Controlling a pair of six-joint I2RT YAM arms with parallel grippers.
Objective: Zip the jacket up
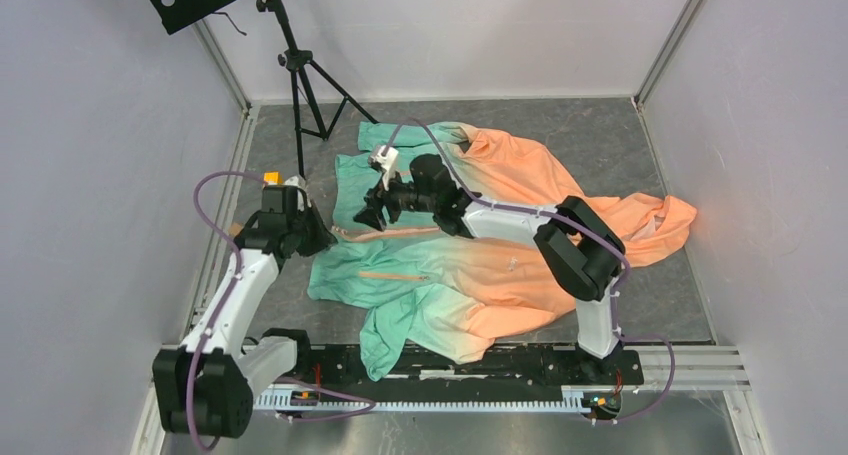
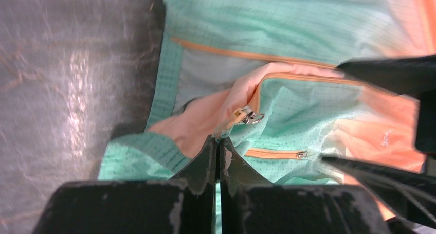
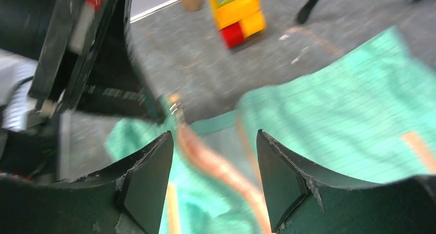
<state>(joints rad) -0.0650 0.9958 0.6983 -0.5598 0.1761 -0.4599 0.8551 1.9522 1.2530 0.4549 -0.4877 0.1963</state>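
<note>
The jacket (image 1: 500, 265) lies spread on the grey floor, mint green on the left fading to peach orange on the right. Its orange front zipper (image 1: 385, 233) runs between the two grippers. My left gripper (image 1: 318, 237) is shut on the jacket's bottom edge, and its fingertips (image 2: 217, 139) pinch the fabric just below the metal zipper slider (image 2: 249, 115). My right gripper (image 1: 372, 215) hovers over the zipper line, open, with the orange zipper tape (image 3: 216, 164) passing between its fingers and untouched. A pocket zip (image 2: 275, 153) shows beside the left gripper.
A black tripod stand (image 1: 300, 85) rises at the back left. A yellow and red block (image 1: 271, 179) sits on the floor behind the left gripper, also seen as the block (image 3: 235, 13). Grey walls close in on the left, back and right sides.
</note>
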